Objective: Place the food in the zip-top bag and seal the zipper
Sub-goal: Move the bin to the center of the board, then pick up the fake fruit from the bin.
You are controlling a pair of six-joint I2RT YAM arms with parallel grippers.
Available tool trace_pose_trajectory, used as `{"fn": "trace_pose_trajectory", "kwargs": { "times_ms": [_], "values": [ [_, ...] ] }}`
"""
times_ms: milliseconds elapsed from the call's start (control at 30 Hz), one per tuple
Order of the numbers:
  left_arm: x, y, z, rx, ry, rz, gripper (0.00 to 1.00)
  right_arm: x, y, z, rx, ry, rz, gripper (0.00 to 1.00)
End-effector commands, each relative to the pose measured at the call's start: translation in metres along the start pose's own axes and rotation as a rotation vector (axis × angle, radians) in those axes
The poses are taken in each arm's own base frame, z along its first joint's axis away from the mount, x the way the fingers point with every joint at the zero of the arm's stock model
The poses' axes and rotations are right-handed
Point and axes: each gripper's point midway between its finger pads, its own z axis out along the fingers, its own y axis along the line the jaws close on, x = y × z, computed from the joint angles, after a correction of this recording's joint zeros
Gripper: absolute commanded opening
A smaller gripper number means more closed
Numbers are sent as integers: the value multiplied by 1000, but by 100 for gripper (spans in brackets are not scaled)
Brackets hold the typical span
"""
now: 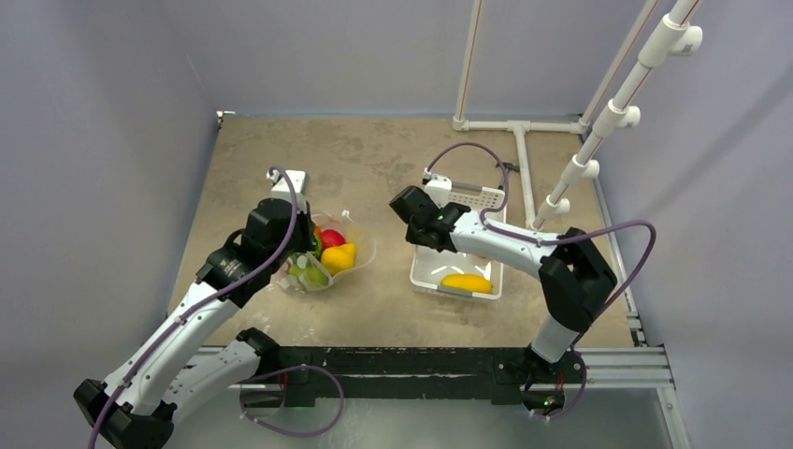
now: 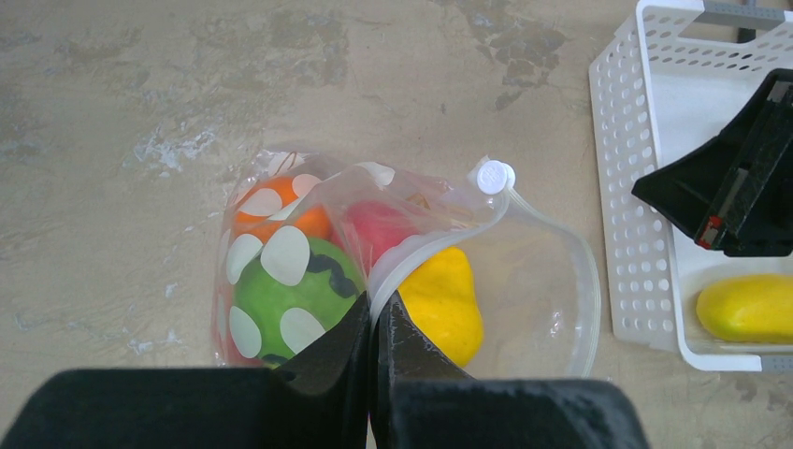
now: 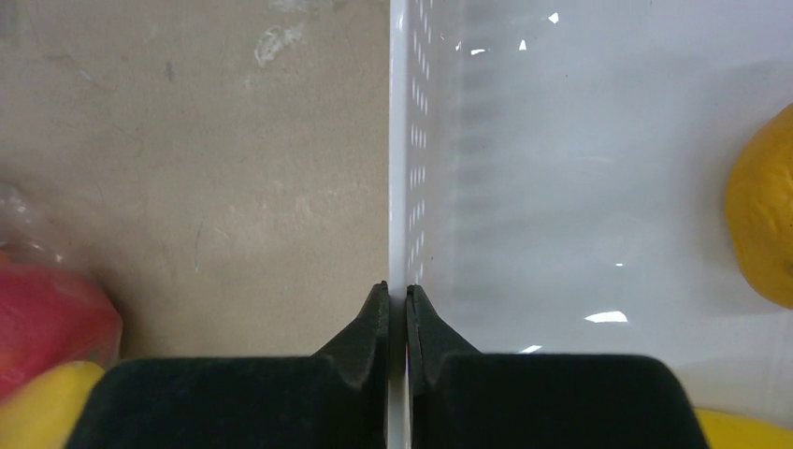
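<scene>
Counting four fruits in one bag [image 2: 561, 309]: orange [image 2: 281, 220], red [image 2: 374, 229], striped green [image 2: 285, 295], yellow [image 2: 444, 299]. Spotting two yellow pieces [image 2: 743, 307] in the single basket [image 2: 617, 187]. Pinching the zipper [image 2: 421, 248] with left jaws, basket wall with right jaws.

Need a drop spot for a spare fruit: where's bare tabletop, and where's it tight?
Widest bare patch: the far tabletop between back wall and zip-top bag. Also the near strip between bag, white basket and front rail. The bag-to-basket gap is narrow, right fingers clamped on the basket wall there. Right of the basket, PVC pipes crowd it.
</scene>
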Motion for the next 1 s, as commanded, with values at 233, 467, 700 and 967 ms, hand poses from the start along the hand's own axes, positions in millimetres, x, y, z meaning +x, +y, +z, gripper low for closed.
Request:
{"fn": "trace_pose_trajectory", "kwargs": {
  "times_ms": [233, 467, 700, 967],
  "values": [
    [-9, -1, 0, 5, -36, 0, 0, -61, 46, 26, -59, -133, 26, 0],
    [-8, 0, 0, 1, -33, 1, 0, -74, 60, 35, -51, -152, 12, 20],
    [-8, 0, 1, -1, -33, 1, 0, -93, 46, 15, 0, -199, 31, 60],
    [-10, 0, -1, 4, -40, -1, 0, -107, 7, -7, 71, -225, 61, 64]
  ]
}}
